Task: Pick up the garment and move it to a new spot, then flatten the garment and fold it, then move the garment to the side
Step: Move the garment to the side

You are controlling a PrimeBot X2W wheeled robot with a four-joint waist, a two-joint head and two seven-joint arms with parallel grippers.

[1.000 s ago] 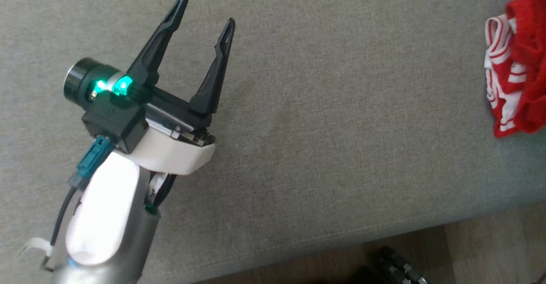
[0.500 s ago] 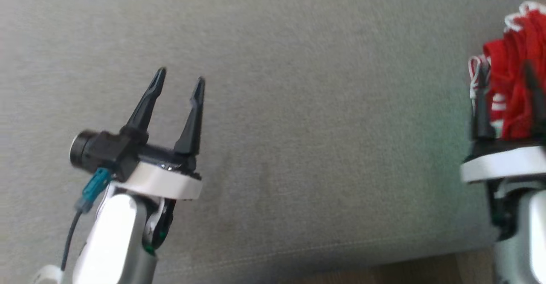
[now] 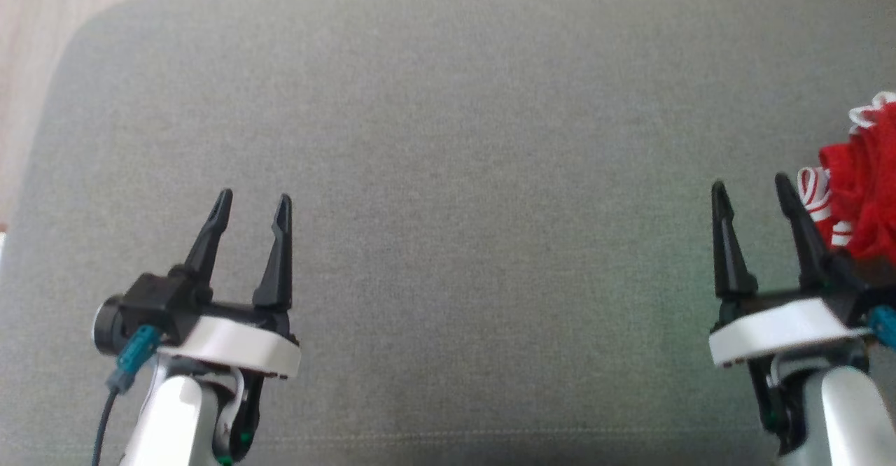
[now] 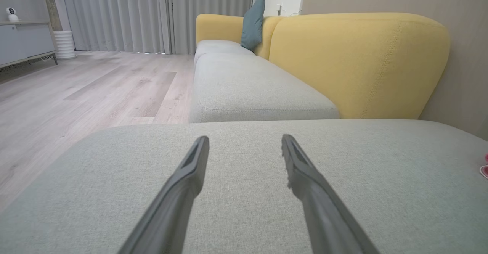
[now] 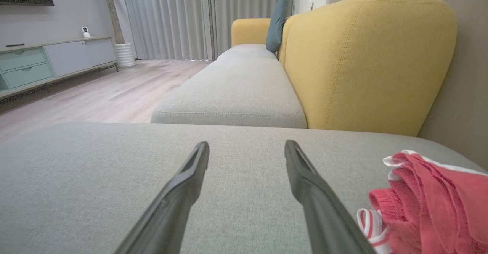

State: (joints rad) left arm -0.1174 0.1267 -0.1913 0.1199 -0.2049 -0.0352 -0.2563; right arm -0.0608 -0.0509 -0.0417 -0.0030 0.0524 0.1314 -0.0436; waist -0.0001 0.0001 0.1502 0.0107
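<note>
On the head view I see the left gripper (image 3: 253,197) and right gripper (image 3: 750,182) spread wide and empty over the grey cushion (image 3: 448,137). The red garment (image 3: 864,193) lies bunched just right of the right gripper. On the right wrist view it is a crumpled heap and I can't make out a long axis.

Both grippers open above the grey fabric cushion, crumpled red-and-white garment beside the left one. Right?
No: the crumpled red-and-white garment lies beside the right gripper, not the left gripper, as the head view shows. Both are open above the grey fabric cushion.
</note>
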